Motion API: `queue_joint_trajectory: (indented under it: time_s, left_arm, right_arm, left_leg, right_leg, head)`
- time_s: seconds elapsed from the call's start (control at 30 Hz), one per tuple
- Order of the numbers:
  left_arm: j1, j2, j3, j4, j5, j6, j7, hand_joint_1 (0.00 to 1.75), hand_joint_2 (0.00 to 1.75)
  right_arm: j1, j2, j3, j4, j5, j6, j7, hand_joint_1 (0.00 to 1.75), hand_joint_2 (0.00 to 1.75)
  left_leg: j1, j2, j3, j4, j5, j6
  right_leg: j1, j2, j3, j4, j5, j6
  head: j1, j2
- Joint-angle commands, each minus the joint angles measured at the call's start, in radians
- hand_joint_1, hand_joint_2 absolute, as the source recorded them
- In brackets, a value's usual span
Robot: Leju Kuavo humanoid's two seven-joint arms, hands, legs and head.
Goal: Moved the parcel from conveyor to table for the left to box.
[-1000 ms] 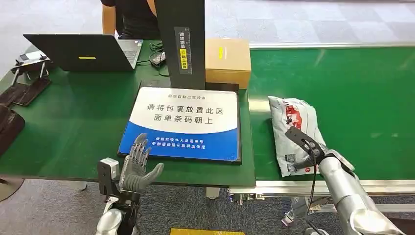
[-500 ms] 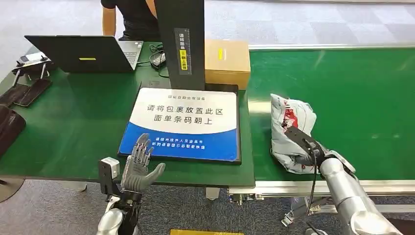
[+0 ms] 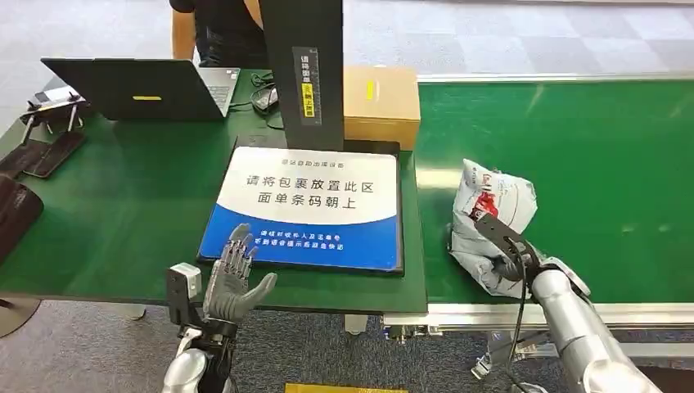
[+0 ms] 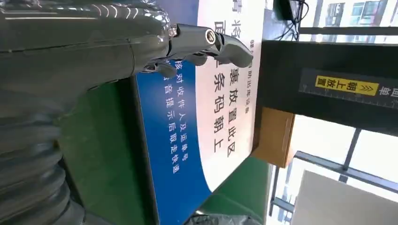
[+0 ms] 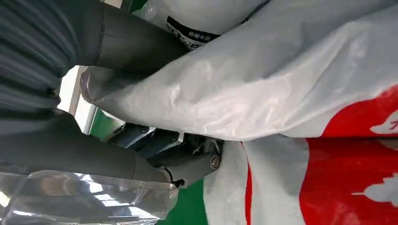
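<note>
At the far left corner of the green surface [image 3: 123,205] stands an open black laptop [image 3: 135,86], and a person in dark clothes [image 3: 217,29] is behind the far edge. Near the front edge of this surface the left hand [image 3: 233,278] is raised with its palm turned toward the right; its fingers [image 4: 206,40] are spread and hold nothing. Just beyond the left hand lies the flat white and blue sign board with printed characters [image 3: 311,205], with its long sides running from left to right. A tall black post with a yellow label [image 3: 307,70] rises at the far end of the board, and a brown cardboard box [image 3: 380,102] stands touching its right side.

To the right of the surface is the green conveyor belt [image 3: 589,139]. The white plastic parcel bag with red print [image 3: 491,209] is on the belt near its front edge and just beside its left edge, well apart from the board. The bag is crumpled and partly lifted; its long axis goes from the front edge toward the far edge, and the far end points up and away from the robot. The right hand [image 3: 503,254] grips the near end of the parcel: in the right wrist view its dark fingers [image 5: 164,161] are pressed into the white plastic and the thumb lies on the other side of the fold.
</note>
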Motion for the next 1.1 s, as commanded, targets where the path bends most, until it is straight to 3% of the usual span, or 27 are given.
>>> queue_joint_trajectory:
  time_s: [0.03, 0.2, 0.4, 0.5, 1.1]
  left_arm:
    - [-0.020, 0.016, -0.004, 0.058, 0.002, 0.001, 0.005, 0.00, 1.75]
    - [-0.020, 0.016, -0.004, 0.058, 0.002, 0.001, 0.005, 0.00, 1.75]
    - [0.001, 0.012, 0.003, 0.032, 0.003, -0.009, 0.001, 0.00, 1.75]
    - [0.006, 0.011, 0.003, 0.030, 0.006, -0.011, -0.009, 0.00, 1.75]
    - [0.017, -0.004, 0.006, 0.025, -0.002, -0.011, -0.018, 0.00, 1.75]
  right_arm:
    - [0.071, 0.004, -0.008, -0.021, 0.011, -0.065, 0.024, 1.75, 1.75]
    - [0.071, 0.004, -0.008, -0.021, 0.011, -0.065, 0.024, 1.75, 1.75]
    - [0.136, 0.000, -0.047, -0.212, 0.072, -0.256, 0.026, 1.75, 1.75]
    - [0.165, -0.002, -0.068, -0.318, 0.113, -0.288, 0.037, 1.75, 1.75]
    - [0.248, 0.012, -0.120, -0.605, 0.228, -0.367, -0.005, 1.75, 1.75]
  left_leg:
    - [0.001, -0.003, 0.004, -0.002, 0.000, -0.001]
    - [0.001, -0.004, 0.004, -0.003, 0.000, 0.000]
    - [0.000, -0.003, 0.001, -0.001, -0.001, 0.000]
    - [-0.001, -0.004, 0.001, -0.001, -0.001, 0.000]
    - [0.000, -0.001, 0.001, -0.001, -0.004, -0.002]
  right_leg:
    - [0.001, -0.001, 0.005, -0.003, -0.001, -0.001]
    - [0.000, -0.001, 0.005, -0.003, -0.001, -0.001]
    - [0.000, -0.002, 0.003, -0.002, -0.001, 0.000]
    - [-0.001, -0.001, 0.003, -0.001, -0.002, 0.000]
    - [0.000, 0.003, 0.000, -0.001, -0.003, -0.001]
  head:
    - [0.000, 0.000]
    - [0.000, 0.000]
    - [0.000, 0.000]
    - [0.000, 0.000]
    - [0.000, 0.000]
